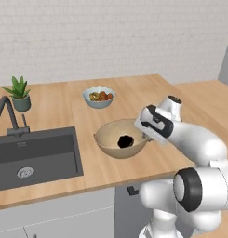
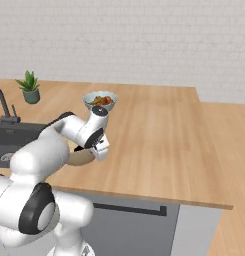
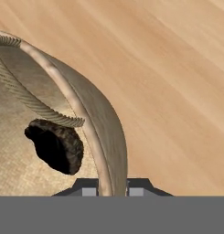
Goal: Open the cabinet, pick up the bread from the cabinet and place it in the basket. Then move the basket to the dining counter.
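The tan basket (image 1: 106, 135) stands on the light-wood dining counter (image 1: 138, 88), right of the sink. The dark bread (image 1: 125, 141) lies inside it, on the bottom. My gripper (image 1: 146, 135) reaches in from the right and is shut on the basket's right rim. In the hand view the rim of the basket (image 3: 100, 137) runs between the two fingertips of the gripper (image 3: 112, 192), with the bread (image 3: 56, 147) just left of it. From the right base view the arm covers most of the basket (image 2: 82, 158). The cabinet is below the counter.
A dark-grey sink (image 1: 36, 155) with a black tap (image 1: 8, 114) lies left of the basket. Behind it sit a pale fruit bowl (image 1: 98, 97) and a small potted plant (image 1: 20, 93). Bare wood stretches to the right, ending at the counter's front edge (image 2: 159, 197).
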